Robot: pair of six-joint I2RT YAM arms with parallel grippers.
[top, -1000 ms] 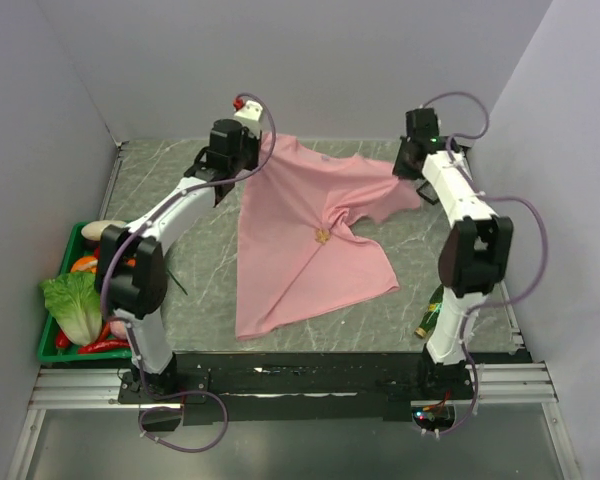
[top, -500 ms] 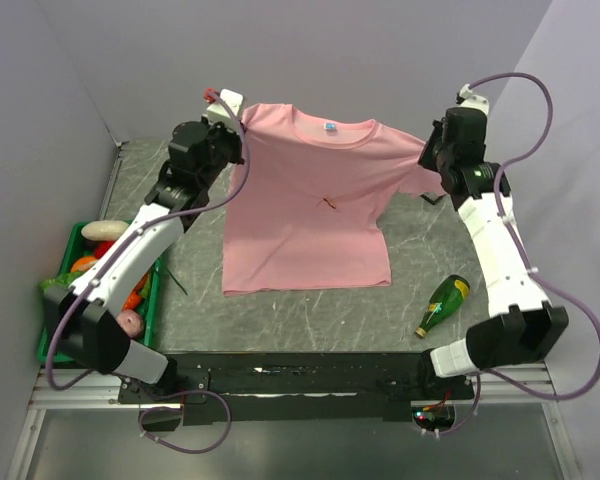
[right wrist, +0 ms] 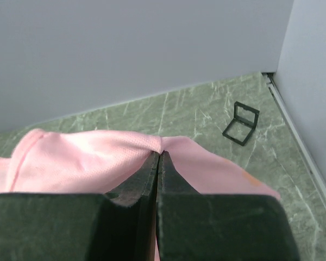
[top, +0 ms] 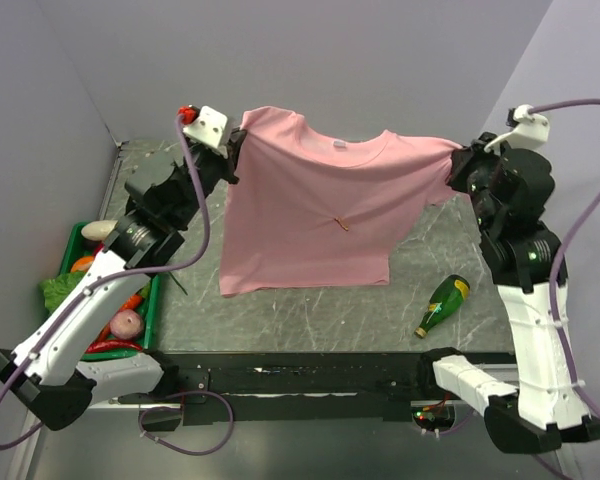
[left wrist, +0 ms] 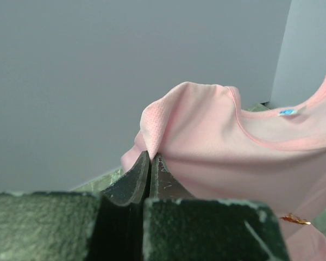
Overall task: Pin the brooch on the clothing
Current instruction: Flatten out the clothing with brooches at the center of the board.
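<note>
The pink T-shirt [top: 300, 215] hangs spread between the two arms, held by its shoulders. The left gripper [top: 238, 148] pinches one shoulder fold with its fingers closed tight, and the right gripper [top: 460, 165] pinches the other likewise. The small orange brooch [top: 341, 222] sits on the shirt's front, near the middle.

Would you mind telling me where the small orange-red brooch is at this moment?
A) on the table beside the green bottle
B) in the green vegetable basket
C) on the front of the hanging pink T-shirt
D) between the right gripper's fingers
C: the brooch shows as a small orange speck near the middle of the T-shirt front.
</note>
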